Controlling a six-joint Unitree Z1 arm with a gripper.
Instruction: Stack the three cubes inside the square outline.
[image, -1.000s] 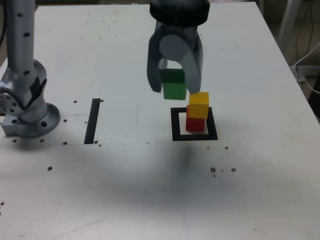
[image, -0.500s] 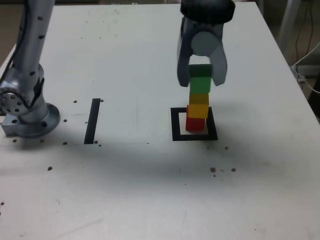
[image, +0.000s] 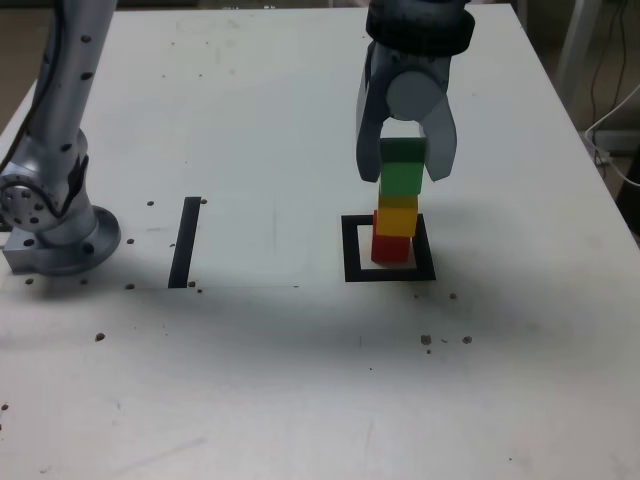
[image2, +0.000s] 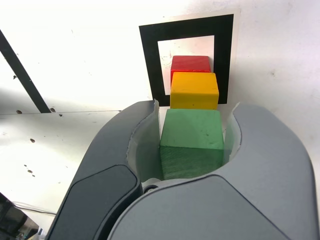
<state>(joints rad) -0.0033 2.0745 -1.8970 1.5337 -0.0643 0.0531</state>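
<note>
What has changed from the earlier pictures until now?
The gripper, shut on the green cube, moved toward the exterior view's right, from beside the stack to directly above the yellow cube, then lowered slightly. Nothing was let go. The yellow cube on the red cube stayed inside the square outline.

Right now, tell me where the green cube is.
In the exterior view the green cube is right of centre, clamped in the gripper directly above the yellow cube, which sits on the red cube inside the square outline.
</note>
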